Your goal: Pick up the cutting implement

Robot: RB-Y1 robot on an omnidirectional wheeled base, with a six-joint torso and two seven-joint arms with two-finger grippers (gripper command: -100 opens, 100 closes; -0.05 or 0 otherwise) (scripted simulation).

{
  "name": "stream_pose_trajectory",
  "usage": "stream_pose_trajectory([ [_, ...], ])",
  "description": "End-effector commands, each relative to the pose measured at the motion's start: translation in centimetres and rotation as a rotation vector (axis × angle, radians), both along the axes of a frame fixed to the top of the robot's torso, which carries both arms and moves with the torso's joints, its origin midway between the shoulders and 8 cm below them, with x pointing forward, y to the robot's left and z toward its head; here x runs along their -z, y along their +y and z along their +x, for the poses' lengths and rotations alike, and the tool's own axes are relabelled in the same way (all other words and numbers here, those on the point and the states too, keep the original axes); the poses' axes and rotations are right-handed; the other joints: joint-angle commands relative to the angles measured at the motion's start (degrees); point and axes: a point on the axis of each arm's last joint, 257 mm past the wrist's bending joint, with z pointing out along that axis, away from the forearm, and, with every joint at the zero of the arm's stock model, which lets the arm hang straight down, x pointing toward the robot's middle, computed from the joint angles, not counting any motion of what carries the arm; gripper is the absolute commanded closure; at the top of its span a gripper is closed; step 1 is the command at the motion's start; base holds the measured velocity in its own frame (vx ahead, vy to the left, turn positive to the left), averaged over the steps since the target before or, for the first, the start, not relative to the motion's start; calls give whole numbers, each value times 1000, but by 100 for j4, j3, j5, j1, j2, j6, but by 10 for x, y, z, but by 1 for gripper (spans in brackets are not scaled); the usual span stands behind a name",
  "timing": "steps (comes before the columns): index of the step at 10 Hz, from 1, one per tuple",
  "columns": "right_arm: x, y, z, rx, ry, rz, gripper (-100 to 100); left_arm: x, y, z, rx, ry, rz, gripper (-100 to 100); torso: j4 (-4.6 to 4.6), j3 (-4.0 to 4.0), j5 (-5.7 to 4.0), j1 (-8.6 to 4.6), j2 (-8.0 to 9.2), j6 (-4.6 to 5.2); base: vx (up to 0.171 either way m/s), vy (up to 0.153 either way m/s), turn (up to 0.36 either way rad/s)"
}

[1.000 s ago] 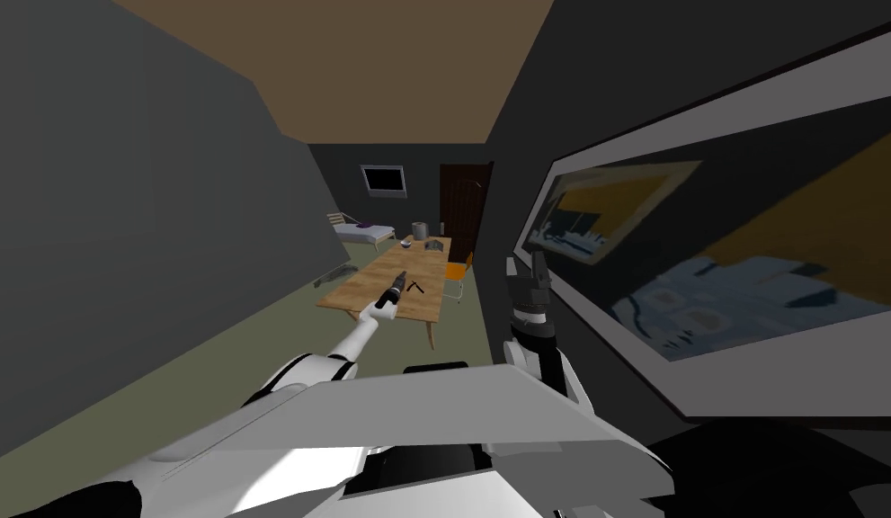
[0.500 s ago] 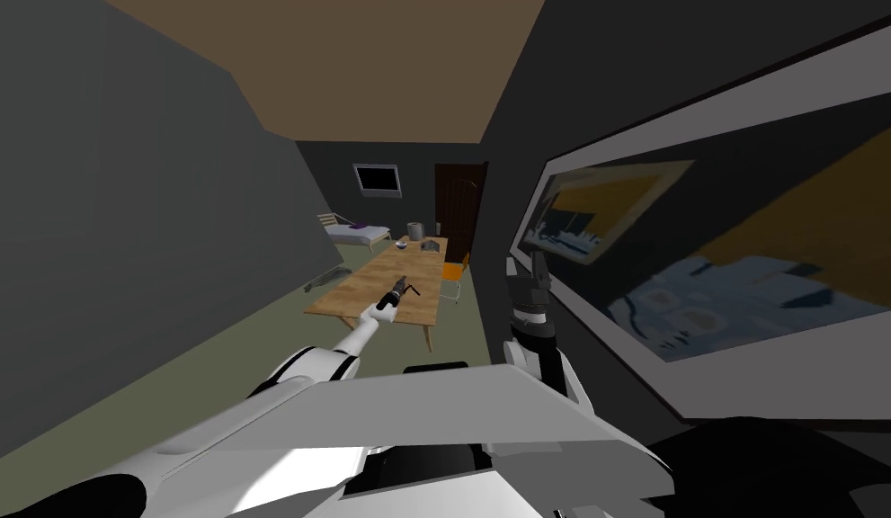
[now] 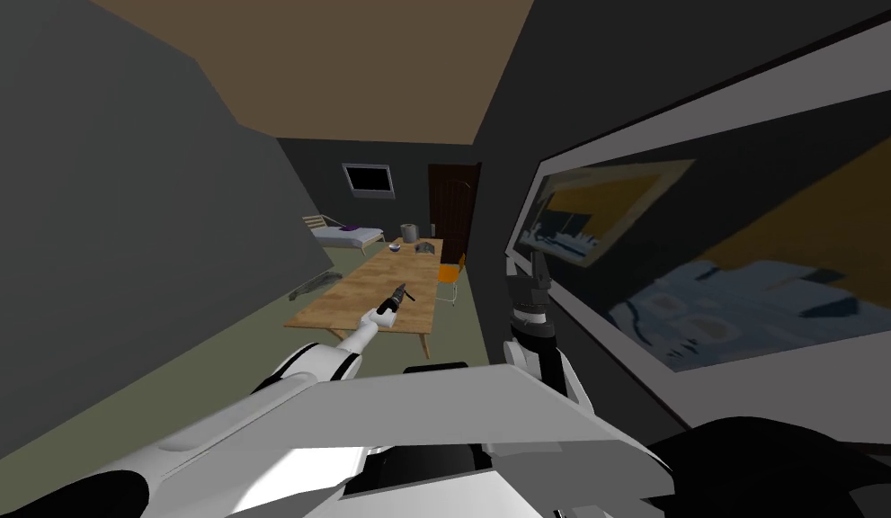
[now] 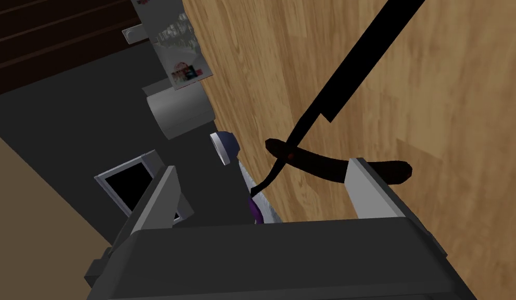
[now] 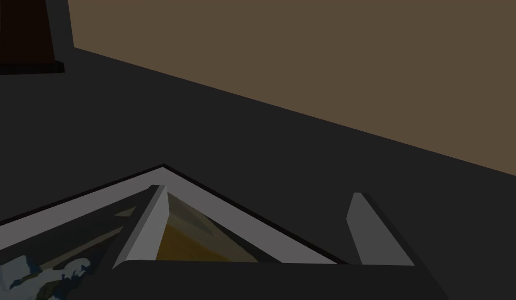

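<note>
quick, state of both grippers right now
Left gripper: open, at the straight razor, not gripping it.
Right gripper: open, empty.

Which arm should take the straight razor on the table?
Left. The left gripper hangs open right over the straight razor on the wooden table, one finger at its handle. The right gripper is open but up by the framed picture.

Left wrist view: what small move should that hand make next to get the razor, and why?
Probably shift the left gripper sideways, then lower it: the dark brown curved handle of the black-bladed razor lies off-centre on the light wooden table, passing behind one of the open fingers, so closing now might miss.
</note>
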Motion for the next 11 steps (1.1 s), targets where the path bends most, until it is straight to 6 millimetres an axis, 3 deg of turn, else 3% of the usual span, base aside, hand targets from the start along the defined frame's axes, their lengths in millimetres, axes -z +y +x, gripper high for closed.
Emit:
stream_pose_trajectory([
  [1,0,0,0,0,0,0,0,17,3,-13,-5,39,5,-100,0,0,0,0,0,0,139,-9,-69],
  [2,0,0,0,0,0,0,0,11,3,-9,-3,22,2,-100,-2,-4,0,-1,-6,-2,58,-5,-2],
  [3,0,0,0,0,0,0,0,12,3,-10,-4,26,3,0,1,6,0,0,13,-2,11,-1,1],
  [4,0,0,0,0,0,0,0,16,4,-15,-4,21,2,-100,6,16,0,1,30,-2,106,-4,-16],
  [5,0,0,0,0,0,0,0,15,4,-14,-5,26,2,-100,3,6,0,1,9,-2,67,-2,-1],
  [6,0,0,0,0,0,0,0,15,4,-14,-4,24,2,100,2,8,0,1,17,-2,6,-1,5],
  [10,0,0,0,0,0,0,0,15,5,-14,-5,24,3,100,10,25,1,2,43,-1,2,0,0],
  [11,0,0,0,0,0,0,0,15,5,-14,-5,24,3,0,10,25,1,2,44,-1,0,0,0],
])
